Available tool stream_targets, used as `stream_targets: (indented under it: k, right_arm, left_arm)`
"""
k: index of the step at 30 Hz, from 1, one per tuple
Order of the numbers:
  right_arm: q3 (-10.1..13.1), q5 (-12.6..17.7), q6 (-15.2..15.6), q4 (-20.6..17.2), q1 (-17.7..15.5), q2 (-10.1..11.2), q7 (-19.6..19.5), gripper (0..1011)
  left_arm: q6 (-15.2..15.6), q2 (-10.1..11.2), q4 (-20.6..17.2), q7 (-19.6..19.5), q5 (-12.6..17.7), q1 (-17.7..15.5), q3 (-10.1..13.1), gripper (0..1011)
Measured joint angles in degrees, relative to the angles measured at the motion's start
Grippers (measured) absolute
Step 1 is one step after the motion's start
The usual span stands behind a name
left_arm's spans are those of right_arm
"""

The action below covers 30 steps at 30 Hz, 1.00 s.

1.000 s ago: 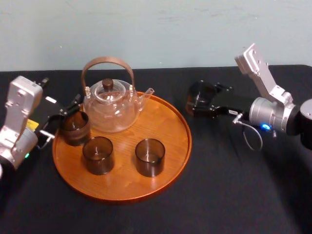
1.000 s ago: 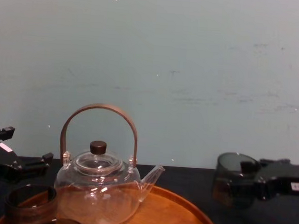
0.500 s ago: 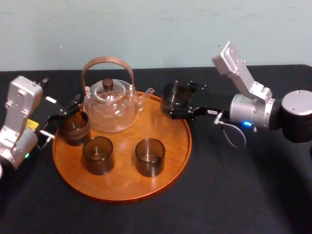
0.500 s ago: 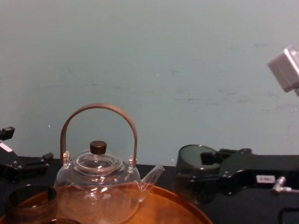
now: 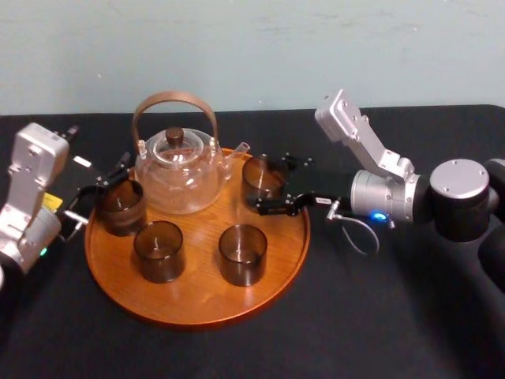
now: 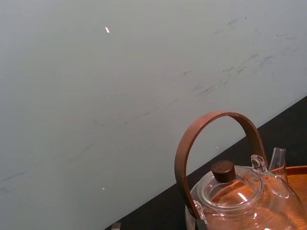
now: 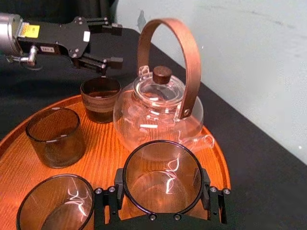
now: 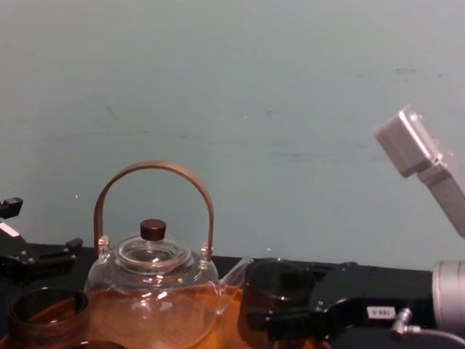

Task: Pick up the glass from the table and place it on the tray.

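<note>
Right gripper (image 5: 272,183) pinches glass (image 5: 259,175) over tray (image 5: 197,300), just beside teapot (image 5: 177,174) spout; contact with tray unclear. Left gripper (image 5: 106,188) spread, idle at tray's left edge.

- Right arm (image 5: 410,197): silver barrel wrist, blue light (image 5: 380,215), black joint with silver cap, thin looped cable (image 5: 348,234).
- Right gripper (image 5: 264,183): black, silver screws (image 7: 98,190), white label (image 8: 378,312).
- Left arm (image 5: 31,181): angular silver housing, green light (image 5: 43,252).
- Left gripper (image 7: 103,43): black, yellow sticker (image 7: 29,31), white tag (image 7: 86,36).
</note>
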Motion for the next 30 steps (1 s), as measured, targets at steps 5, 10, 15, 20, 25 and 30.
stream_targets:
  k: [5, 10, 15, 20, 25, 30]
  right_arm:
    - [-0.65, -0.10, -0.28, 1.85, 0.23, -0.75, -0.46, 905]
    - [-1.03, -0.38, -0.67, 3.58, 0.42, -1.40, -0.84, 905]
    - [-1.35, -0.71, -0.87, 4.89, 0.51, -1.85, -0.97, 905]
    - [-1.48, -1.01, -0.91, 5.66, 0.55, -2.19, -1.20, 905]
    - [-1.53, -1.43, -0.90, 6.26, 0.56, -2.50, -1.46, 905]
    - [-1.52, -2.06, -0.69, 6.09, 0.30, -2.52, -2.19, 905]
  left_arm:
    - [0.00, 0.00, 0.00, 0.00, 0.00, 0.00, 0.00, 1001]
    - [0.00, 0.00, 0.00, 0.00, 0.00, 0.00, 0.00, 1001]
    - [0.00, 0.00, 0.00, 0.00, 0.00, 0.00, 0.00, 1001]
    - [0.00, 0.00, 0.00, 0.00, 0.00, 0.00, 0.00, 1001]
    - [0.00, 0.00, 0.00, 0.00, 0.00, -0.01, 0.00, 1001]
    - [0.00, 0.00, 0.00, 0.00, 0.00, 0.00, 0.00, 1001]
